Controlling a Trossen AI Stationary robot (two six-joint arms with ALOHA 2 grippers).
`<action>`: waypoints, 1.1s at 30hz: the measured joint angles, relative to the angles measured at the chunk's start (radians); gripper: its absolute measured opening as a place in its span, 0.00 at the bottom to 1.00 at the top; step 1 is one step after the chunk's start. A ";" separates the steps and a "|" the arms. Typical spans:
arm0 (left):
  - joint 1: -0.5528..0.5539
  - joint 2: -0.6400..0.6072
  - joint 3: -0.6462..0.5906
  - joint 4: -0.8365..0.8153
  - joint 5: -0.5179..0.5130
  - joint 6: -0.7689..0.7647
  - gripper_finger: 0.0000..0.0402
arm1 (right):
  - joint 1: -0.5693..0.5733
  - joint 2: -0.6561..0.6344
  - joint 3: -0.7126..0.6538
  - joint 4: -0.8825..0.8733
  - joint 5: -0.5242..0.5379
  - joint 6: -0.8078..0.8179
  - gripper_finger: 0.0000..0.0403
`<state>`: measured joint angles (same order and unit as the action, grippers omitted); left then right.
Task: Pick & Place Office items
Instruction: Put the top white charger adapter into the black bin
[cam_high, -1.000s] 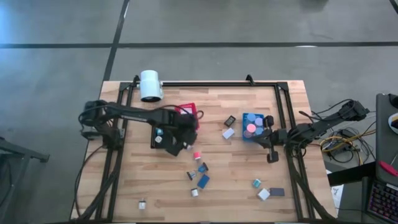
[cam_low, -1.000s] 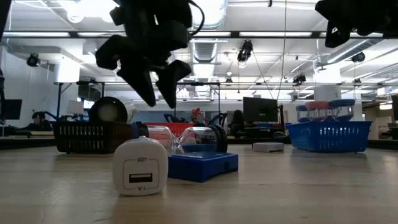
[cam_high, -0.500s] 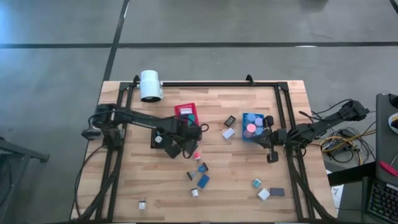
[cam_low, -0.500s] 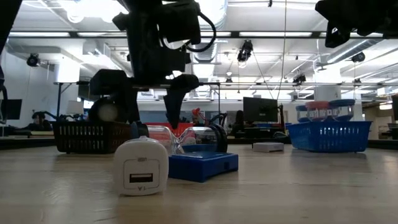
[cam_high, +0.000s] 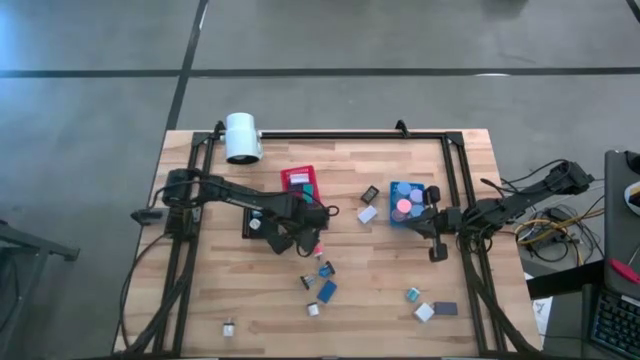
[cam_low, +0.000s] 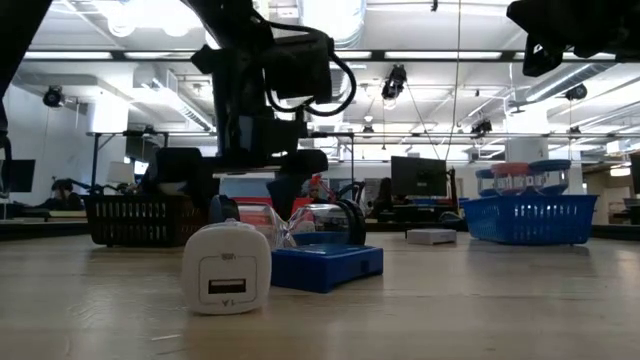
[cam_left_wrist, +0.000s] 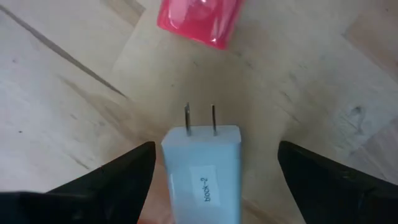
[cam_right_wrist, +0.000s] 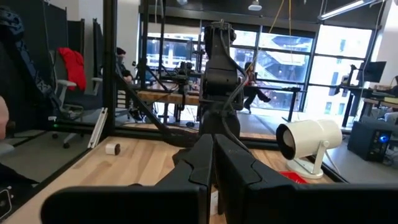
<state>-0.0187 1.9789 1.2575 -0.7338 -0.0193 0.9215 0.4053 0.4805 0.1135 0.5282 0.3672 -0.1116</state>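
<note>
My left gripper (cam_left_wrist: 208, 186) points straight down, open, low over the table's middle (cam_high: 300, 240). Its two fingers (cam_left_wrist: 112, 177) stand on either side of a white plug block (cam_left_wrist: 202, 165) that lies flat on the wood with its two prongs toward a pink piece (cam_left_wrist: 199, 18); a gap shows on both sides. The pink piece (cam_high: 317, 249) also shows beside the gripper in the high view. More office items lie scattered toward the near edge (cam_high: 325, 290). My right gripper (cam_right_wrist: 214, 168) is shut and waits at the table's right (cam_high: 432, 222), pointing level.
A red bin (cam_high: 300, 180) and a black bin (cam_high: 254, 222) stand close to the left gripper, and a blue bin (cam_high: 403, 203) stands beside the right one. A white cylinder (cam_high: 241, 137) is at the far left. A white charger (cam_low: 226, 268) sits near the front edge.
My left gripper has come down toward the table, rolled about its own axis and opened wider, so its fingers now stand low around the white plug block. The right arm has kept still.
</note>
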 joint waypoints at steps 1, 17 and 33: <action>0.001 0.001 0.000 -0.001 0.001 0.000 0.86 | 0.000 0.000 0.000 0.000 0.000 0.000 0.03; 0.003 -0.005 -0.005 0.008 0.019 0.001 0.40 | 0.000 0.000 0.000 -0.001 0.000 -0.002 0.03; -0.028 -0.247 -0.019 0.007 0.019 -0.197 0.40 | 0.000 0.000 -0.002 0.000 0.000 0.003 0.03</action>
<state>-0.0467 1.7315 1.2382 -0.7264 -0.0002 0.7243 0.4057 0.4805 0.1120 0.5277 0.3672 -0.1081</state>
